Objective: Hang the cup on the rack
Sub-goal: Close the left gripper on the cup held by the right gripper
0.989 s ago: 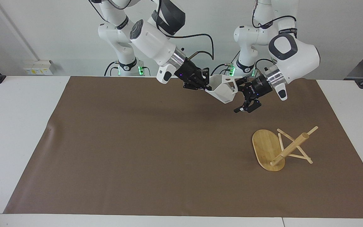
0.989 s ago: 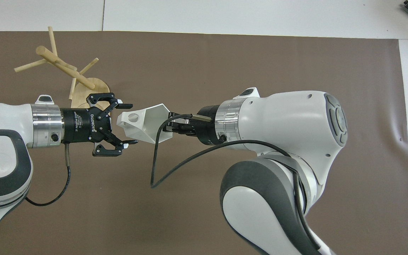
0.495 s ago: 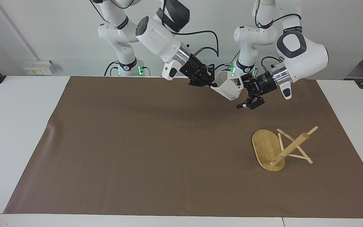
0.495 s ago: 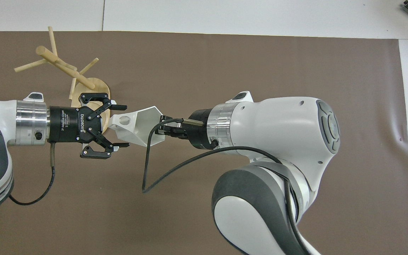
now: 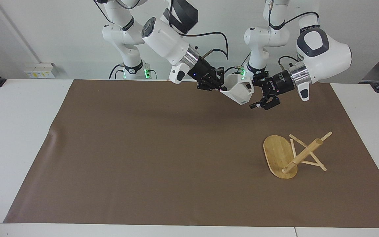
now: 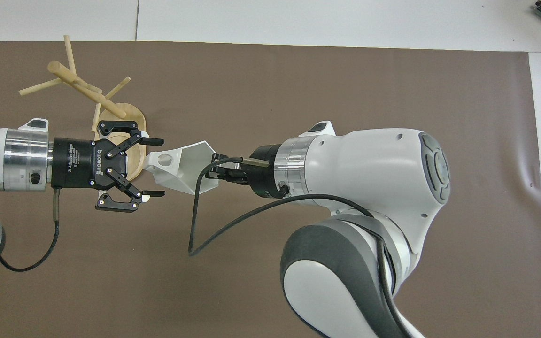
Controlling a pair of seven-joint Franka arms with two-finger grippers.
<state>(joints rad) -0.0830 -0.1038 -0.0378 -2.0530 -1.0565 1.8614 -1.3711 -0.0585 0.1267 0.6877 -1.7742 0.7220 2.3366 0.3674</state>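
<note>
Facing view: the right pincer [image 5: 220, 87] grasps the white cup [image 5: 239, 92] by its rim and holds it in the air, tipped on its side, over the brown mat [image 5: 143, 158] at the robots' edge of the bench [image 5: 18, 138]. The cup's blocky handle points at the left pincer [image 5: 258, 95], which hangs level with it, fingers spread, one finger above and one below the handle end. That pose reads as a hand-over: the handle is offered so the left arm can take it. The rack [image 5: 294, 154] stands upright on the mat toward the left arm's end of the bench, farther from the robots than both pincers, its oval base flat and its post rising off the mat. Standing that way, it already has its pegs placed to carry the cup.

Overhead view: the right pincer [image 6: 215, 168] grips the cup's [image 6: 183, 169] rim, so the handle with its round hole is left free. The left pincer [image 6: 154, 167] is released, its two fingertips [image 6: 154, 140] on either side of the handle and seemingly not yet touching it. The rack [image 6: 96, 96] shows beside the left arm's wrist, pegs splayed above the mat [image 6: 345, 84].
</note>
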